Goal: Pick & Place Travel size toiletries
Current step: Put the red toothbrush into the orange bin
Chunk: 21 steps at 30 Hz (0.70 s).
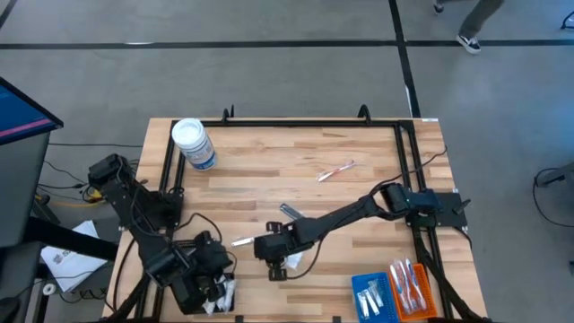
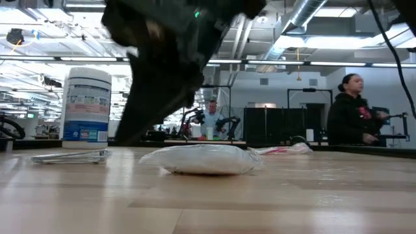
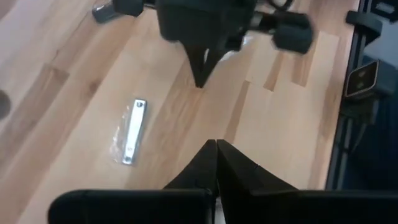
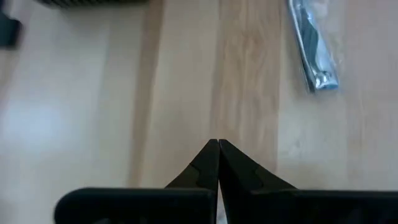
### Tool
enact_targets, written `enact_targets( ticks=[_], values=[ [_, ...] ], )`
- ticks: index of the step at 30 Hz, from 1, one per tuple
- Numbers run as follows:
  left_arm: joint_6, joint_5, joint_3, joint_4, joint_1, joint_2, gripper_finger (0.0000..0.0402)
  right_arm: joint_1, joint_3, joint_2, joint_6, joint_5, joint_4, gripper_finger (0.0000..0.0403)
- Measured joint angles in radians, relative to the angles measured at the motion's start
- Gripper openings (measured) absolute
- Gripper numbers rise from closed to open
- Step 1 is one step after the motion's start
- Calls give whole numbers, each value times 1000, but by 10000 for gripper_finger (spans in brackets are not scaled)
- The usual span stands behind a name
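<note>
**Operator:** High view first: a white sachet (image 1: 289, 261) lies on the table (image 1: 359, 184) near the front edge, just beside my right claw (image 1: 272, 254). A small silvery piece (image 1: 242, 240) sits just left of that claw, and a slim dark stick (image 1: 289, 212) lies a little farther back.

**Partner:** And the rest of the toiletries?

**Operator:** One red-pink toothbrush (image 1: 335, 170) lies alone toward the far middle. More are sorted at the near right: small silvery pieces in the blue tray (image 1: 372, 294), red-pink ones in the orange tray (image 1: 411, 289).

**Partner:** Claw state?

**Operator:** In the right wrist view my right claw's fingertips (image 4: 217, 152) meet, pinched together with nothing between them. The left claw (image 3: 216, 152) is likewise closed and empty, parked at the near left by the black tray (image 1: 215, 301), which holds white sachets.

**Partner:** Anything else?

**Operator:** A white-lidded jar (image 1: 193, 144) stands at the far left corner.
</note>
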State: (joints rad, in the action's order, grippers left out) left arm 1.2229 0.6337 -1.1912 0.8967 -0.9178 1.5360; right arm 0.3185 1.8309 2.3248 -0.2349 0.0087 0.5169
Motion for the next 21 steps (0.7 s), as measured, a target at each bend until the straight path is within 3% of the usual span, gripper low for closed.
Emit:
enact_targets(
  ticks=[4, 9, 17, 21],
  values=[
    [-80, -2, 2, -1, 13, -7, 0, 27, -125, -86, -43, 89, -124, 0],
    [-155, -2, 28, -1, 43, -23, 0, 83, -270, -198, -47, 335, -248, 0],
    [-247, 4, 137, -57, 153, -87, 0, 187, -501, -443, -72, 688, -263, 0],
    [-342, 4, 205, -149, 243, -135, 0, 219, -638, -608, -135, 752, -263, 0]
  ],
)
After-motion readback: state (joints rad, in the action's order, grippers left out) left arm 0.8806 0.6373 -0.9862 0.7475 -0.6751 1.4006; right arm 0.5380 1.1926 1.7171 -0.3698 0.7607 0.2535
